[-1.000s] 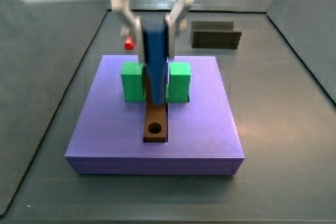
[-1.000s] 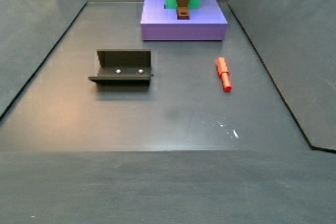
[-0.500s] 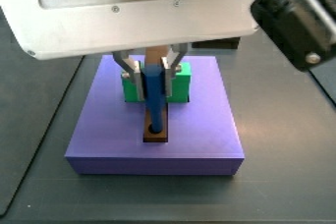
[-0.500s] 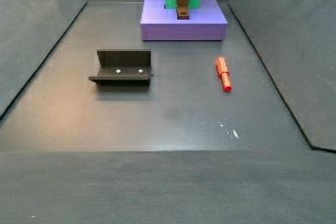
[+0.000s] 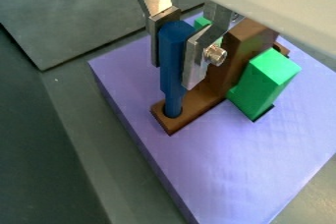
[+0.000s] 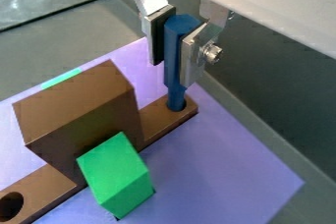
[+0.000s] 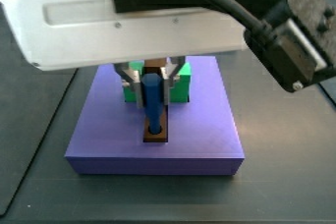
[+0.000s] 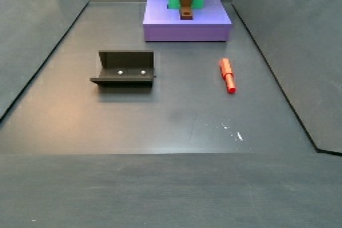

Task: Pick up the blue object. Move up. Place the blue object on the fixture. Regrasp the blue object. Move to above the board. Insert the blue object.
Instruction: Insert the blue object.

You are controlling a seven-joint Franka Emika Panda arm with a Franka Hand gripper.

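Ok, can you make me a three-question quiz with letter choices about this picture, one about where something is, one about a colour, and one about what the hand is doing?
1. Where does the red peg lie?
A. on the purple board
B. on the grey floor
C. on the fixture

2. What colour is the stick between the hand's fingers?
A. blue
B. yellow
C. white

3. What is the hand doing?
A. hanging open and empty
B. shut on the blue object
C. holding the green block

Answers:
1 B: in a side view the red peg lies on the floor, apart from the fixture and the board.
2 A: the blue object is blue in both wrist views.
3 B: the hand clamps it upright above the brown bar, beside the green block.
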